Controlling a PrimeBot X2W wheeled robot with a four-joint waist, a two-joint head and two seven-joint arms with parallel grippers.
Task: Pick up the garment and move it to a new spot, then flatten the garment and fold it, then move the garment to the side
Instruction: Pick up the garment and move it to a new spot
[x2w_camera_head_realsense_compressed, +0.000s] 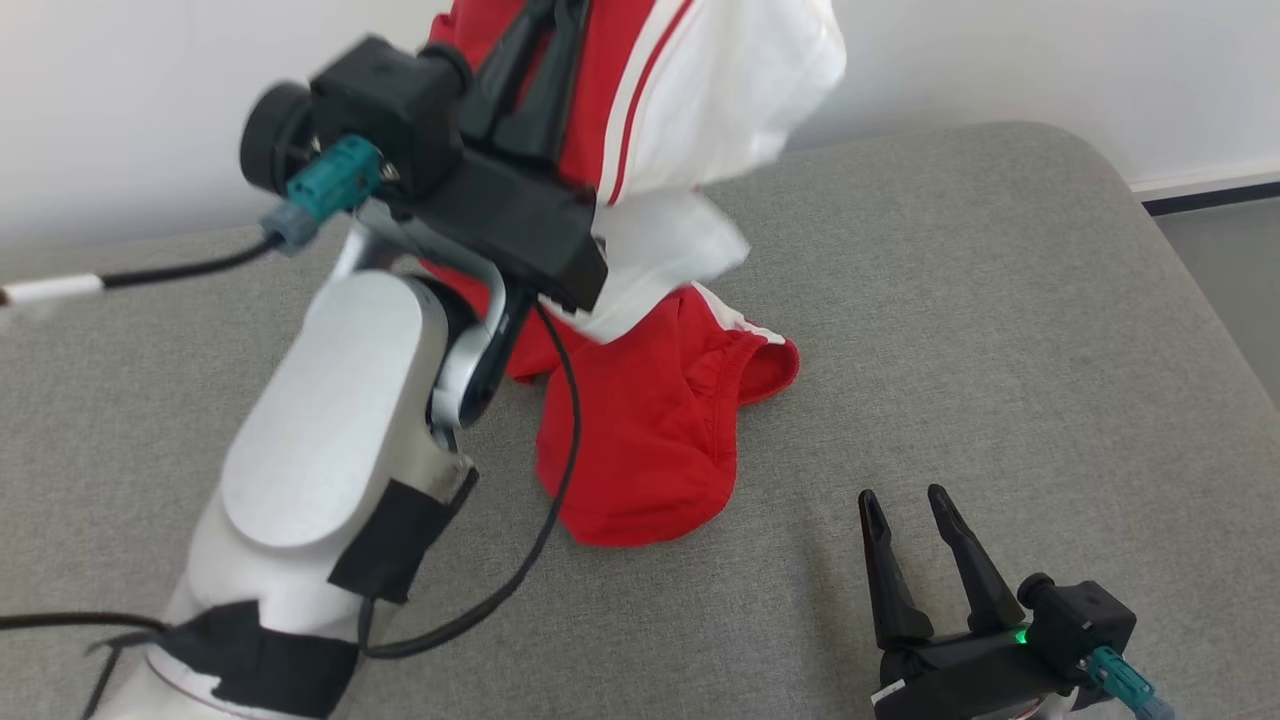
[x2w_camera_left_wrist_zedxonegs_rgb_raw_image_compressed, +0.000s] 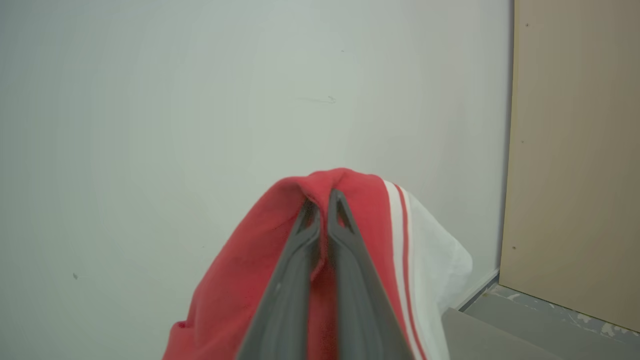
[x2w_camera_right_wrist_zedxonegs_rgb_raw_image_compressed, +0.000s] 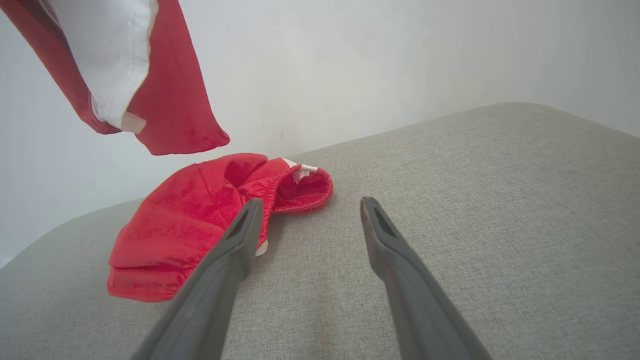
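Left end effector (x2w_camera_left_wrist_zedxonegs_rgb_raw_image_compressed: 324, 200) raised high, fingers together, clamped on a red fold of the garment (x2w_camera_head_realsense_compressed: 740, 80). Cloth drapes down either side of it, white sleeve on its right. Lower edge hangs clear of the grey cushion (x2w_camera_head_realsense_compressed: 1000, 300). Right end effector (x2w_camera_head_realsense_compressed: 903, 497) low over the cushion, fingers apart, empty. A smaller red garment (x2w_camera_head_realsense_compressed: 650, 440) lies just ahead and left of its tips.

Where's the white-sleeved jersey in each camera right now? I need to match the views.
Head view: jersey at top centre, hanging.
Left wrist view: bottom centre, pinched in the left gripper.
Right wrist view: top left, above the small red garment.
Shared landmark: white wall.
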